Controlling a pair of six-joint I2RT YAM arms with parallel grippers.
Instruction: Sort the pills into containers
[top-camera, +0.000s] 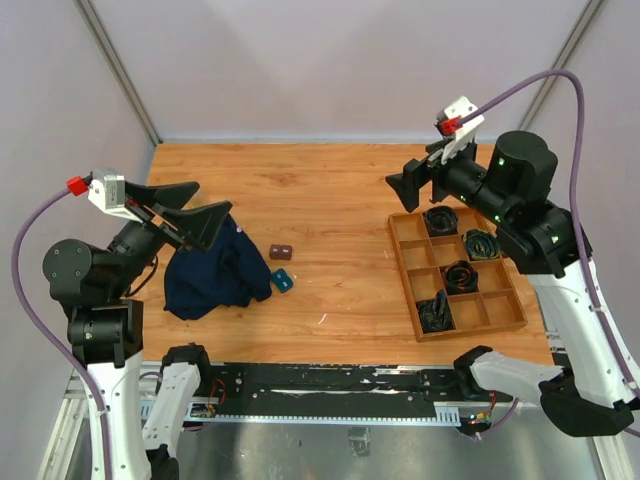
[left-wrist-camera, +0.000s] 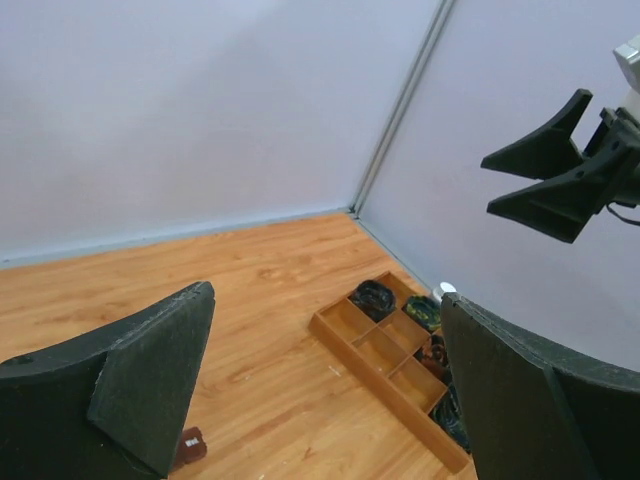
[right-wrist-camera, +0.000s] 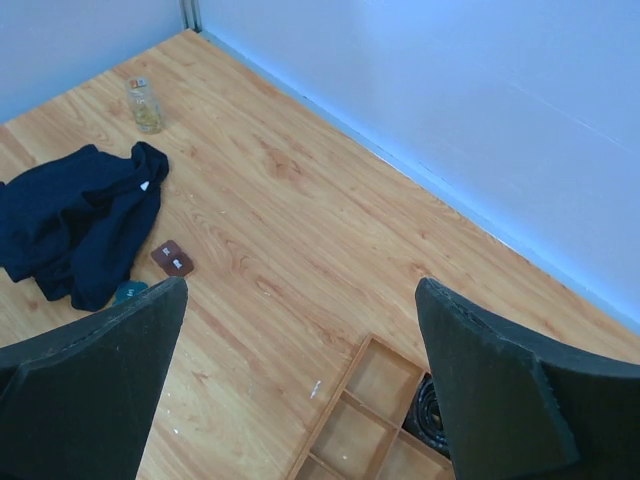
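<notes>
**The left gripper (top-camera: 214, 197) and right gripper (top-camera: 403, 177) both hang with jaws wide apart and nothing between them; the box (top-camera: 281, 252) lies on the table (top-camera: 330, 190).**

Top view: the small, reddish-brown, rectangular box sits on wood-grain boards just right of a crumpled dark-blue cloth (top-camera: 212, 272), with a teal bit (top-camera: 283, 281) just nearer. Well to the right is a divided wooden tray (top-camera: 407, 285), four compartments holding dark coils (top-camera: 461, 275). Left wrist view: broad matte-black wedge fingers (left-wrist-camera: 130, 390) frame the tray end-on and the right gripper in the air against the pale wall. The box shows only partly, at the bottom edge. Right wrist view: it most clearly shows a clear round bottle (right-wrist-camera: 145, 105) standing beyond the cloth, well apart from the box, and a pale mark on the box's top.
</notes>
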